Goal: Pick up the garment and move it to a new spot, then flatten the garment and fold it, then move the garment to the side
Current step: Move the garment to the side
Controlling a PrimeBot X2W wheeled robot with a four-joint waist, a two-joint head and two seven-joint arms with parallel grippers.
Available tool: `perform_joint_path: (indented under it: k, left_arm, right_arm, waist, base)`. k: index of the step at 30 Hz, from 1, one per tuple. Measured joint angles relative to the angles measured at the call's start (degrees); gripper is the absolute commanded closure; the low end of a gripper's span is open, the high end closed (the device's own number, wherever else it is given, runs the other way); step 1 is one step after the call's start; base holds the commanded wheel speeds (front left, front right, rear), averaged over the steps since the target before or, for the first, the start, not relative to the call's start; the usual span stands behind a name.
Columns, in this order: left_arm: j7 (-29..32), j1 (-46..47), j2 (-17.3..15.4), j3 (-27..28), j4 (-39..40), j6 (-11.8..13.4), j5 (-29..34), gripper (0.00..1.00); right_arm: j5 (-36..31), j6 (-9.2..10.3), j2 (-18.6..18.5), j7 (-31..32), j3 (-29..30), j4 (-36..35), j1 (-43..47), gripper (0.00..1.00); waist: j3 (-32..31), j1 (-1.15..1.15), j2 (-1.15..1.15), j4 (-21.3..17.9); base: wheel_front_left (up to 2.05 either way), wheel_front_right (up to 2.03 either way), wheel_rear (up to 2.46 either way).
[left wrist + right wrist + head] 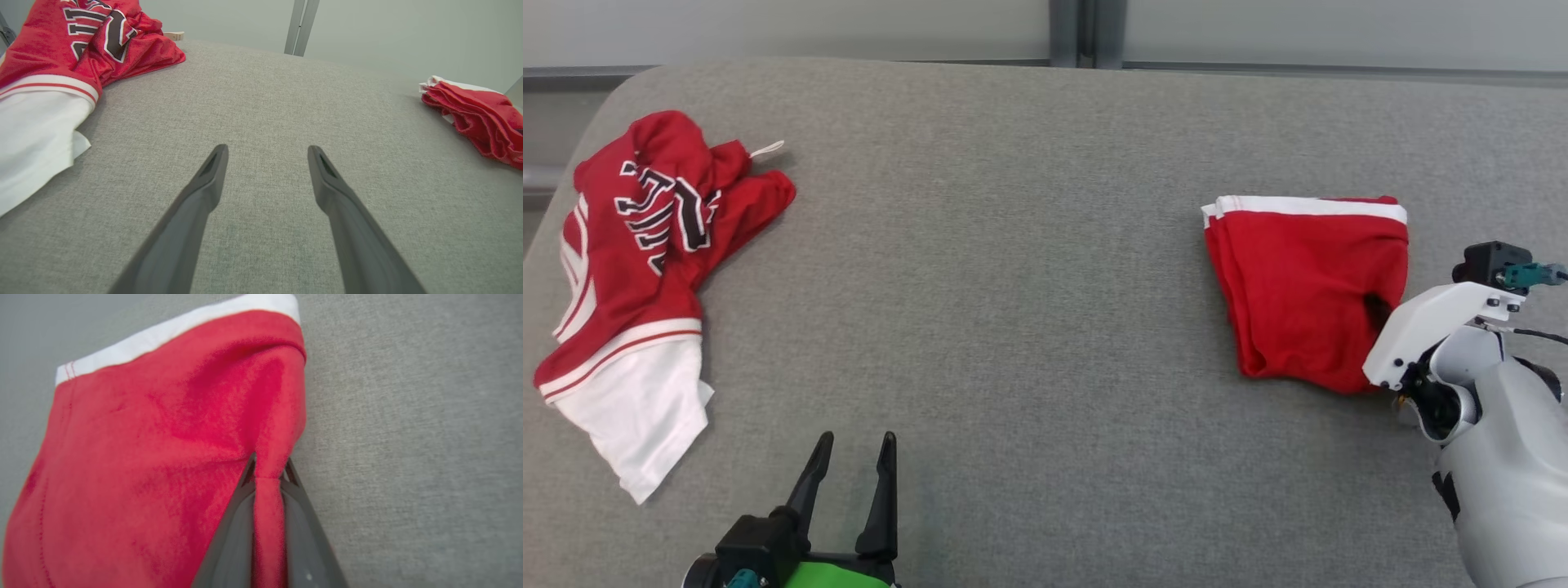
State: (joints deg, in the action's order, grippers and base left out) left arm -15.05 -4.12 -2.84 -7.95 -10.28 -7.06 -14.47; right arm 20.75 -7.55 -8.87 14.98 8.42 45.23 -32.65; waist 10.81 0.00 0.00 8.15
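Right gripper (267, 475) pinches a raised ridge of the folded red knit garment (163, 437); left gripper (267, 152) stands spread wide over the woven grey bench (261, 102).

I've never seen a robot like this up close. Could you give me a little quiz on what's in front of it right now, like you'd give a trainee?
1. Fill in: the crumpled jersey lies on the robot's ____ side of the grey surface.
2. True or false: the left gripper is shut on cloth.
3. What does the right gripper pinch between its fingers? A. an edge of the folded red garment; B. a blue sock; C. nothing.
Key: 1 left; 2 false, it is open and empty; 3 A.
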Motion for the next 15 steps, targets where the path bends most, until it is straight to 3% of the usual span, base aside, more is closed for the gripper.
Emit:
perform_joint_path:
  k: [5, 15]
  left_arm:
    - [0.0, 1.66, -0.01, 0.42, 0.67, -0.05, 1.31, 0.0]
    - [0.0, 8.15, -0.63, -3.1, 2.85, -0.33, 2.92, 0.0]
  right_arm:
    - [-0.19, 0.01, -4.01, -2.72, 0.29, -0.78, -0.6, 1.0]
    - [-12.66, 0.05, -13.97, -6.48, 4.01, -1.75, -8.49, 1.0]
  waist:
    - [0.97, 0.0, 0.0, -4.47]
    - [8.51, 0.0, 0.0, -8.86]
  base:
    - [0.0, 0.0, 0.0]
    - [0.0, 0.0, 0.0]
